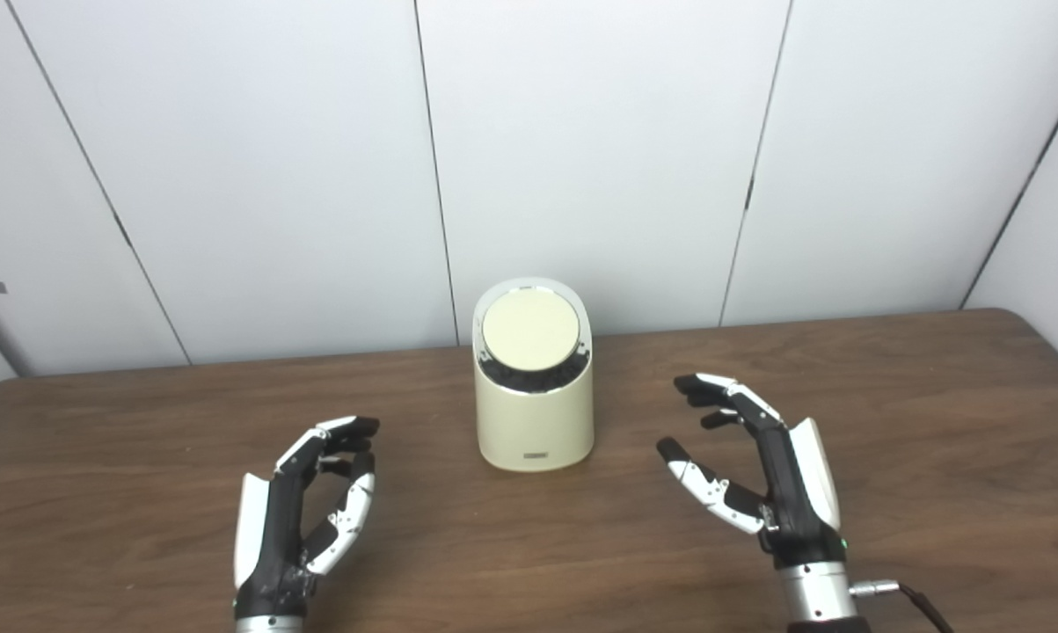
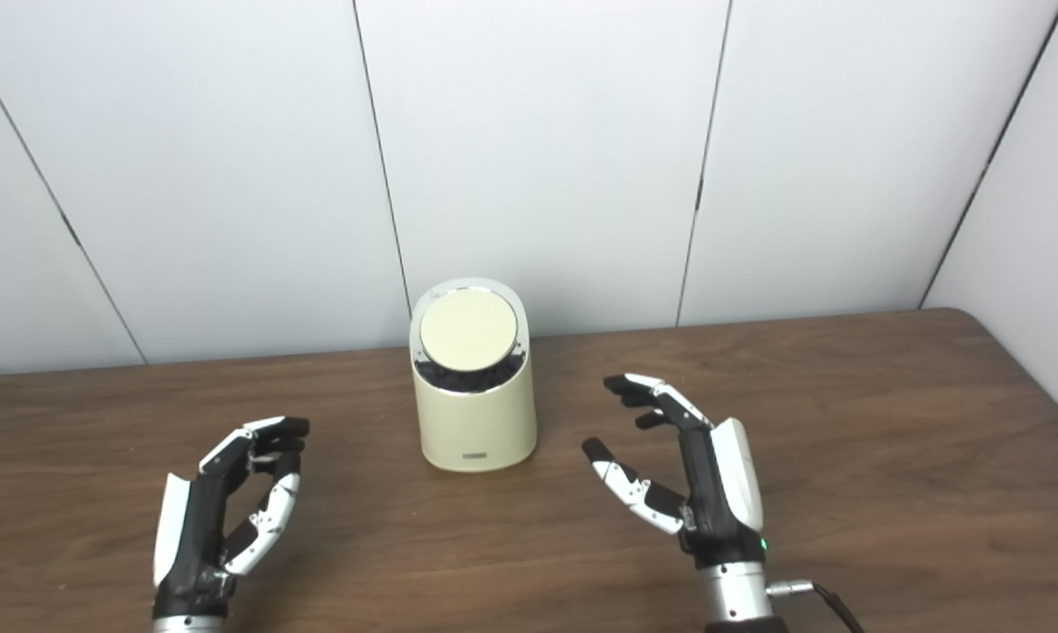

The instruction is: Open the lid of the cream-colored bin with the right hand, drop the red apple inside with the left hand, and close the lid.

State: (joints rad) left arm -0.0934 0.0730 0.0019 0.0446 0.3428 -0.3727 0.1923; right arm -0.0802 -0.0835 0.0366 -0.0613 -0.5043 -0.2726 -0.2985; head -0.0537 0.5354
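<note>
A cream-colored bin [image 1: 535, 413] stands upright on the brown table, in the middle toward the back. Its round lid [image 1: 530, 331] lies flat and closed inside a dark ring. My left hand [image 1: 304, 514] is partly closed and empty, in front of the bin and to its left, apart from it. My right hand [image 1: 757, 475] is open and empty, to the bin's right, with its fingers spread and its thumb pointing toward the bin without touching it. No red apple shows in either view.
The wooden table [image 1: 933, 422] runs across the whole view, with its rounded back corners at far left and far right. White wall panels [image 1: 581, 149] stand close behind the bin. A cable [image 1: 920, 602] leaves my right wrist.
</note>
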